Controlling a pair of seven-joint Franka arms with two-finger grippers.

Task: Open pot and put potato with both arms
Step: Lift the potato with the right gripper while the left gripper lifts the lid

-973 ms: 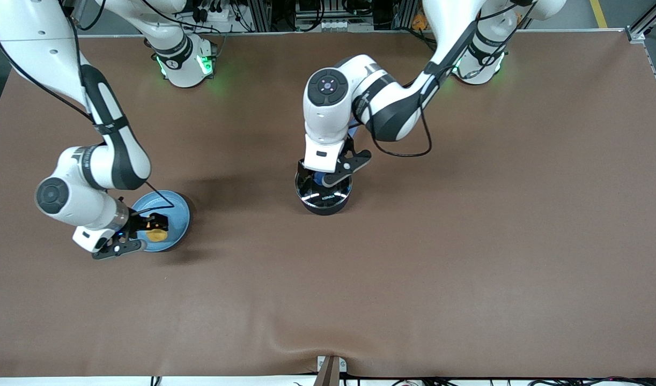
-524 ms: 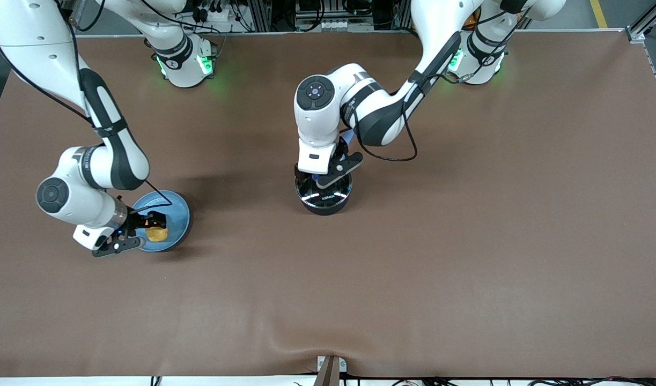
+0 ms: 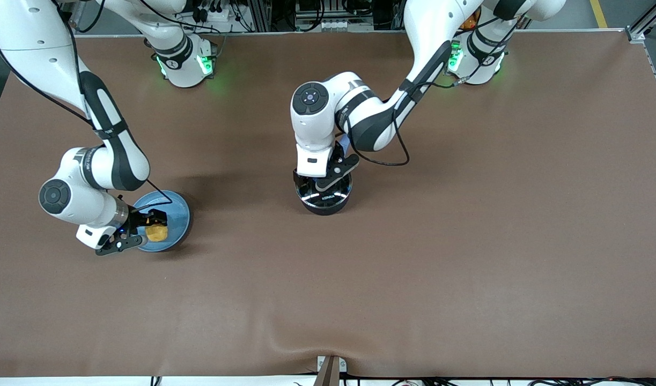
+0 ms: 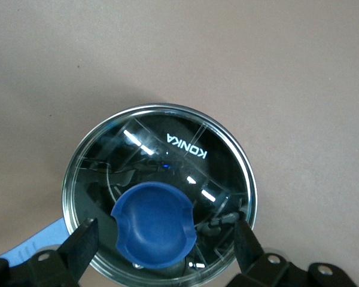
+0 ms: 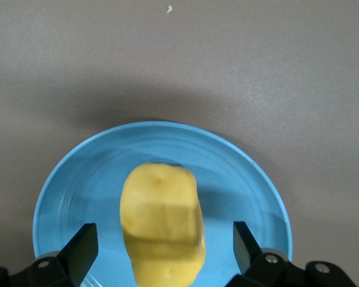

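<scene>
Table (image 3: 467, 257): brown surface carrying all items.
Pot (image 3: 323, 201): mid-table, lid (image 4: 161, 149) on.
Plate (image 3: 175, 206): blue, toward the right arm's end.
Left tool (image 4: 161, 242): fingers wide apart, either side of the lid's blue knob (image 4: 154, 224), gripping nothing.
Right tool (image 5: 161, 245): spread wide, straddling the potato, gripping nothing.
Potato (image 5: 163, 224): on the plate.

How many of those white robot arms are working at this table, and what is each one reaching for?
2. The left gripper hangs open over the pot and its lid's blue knob. The right gripper hangs open over the potato on the blue plate.
</scene>
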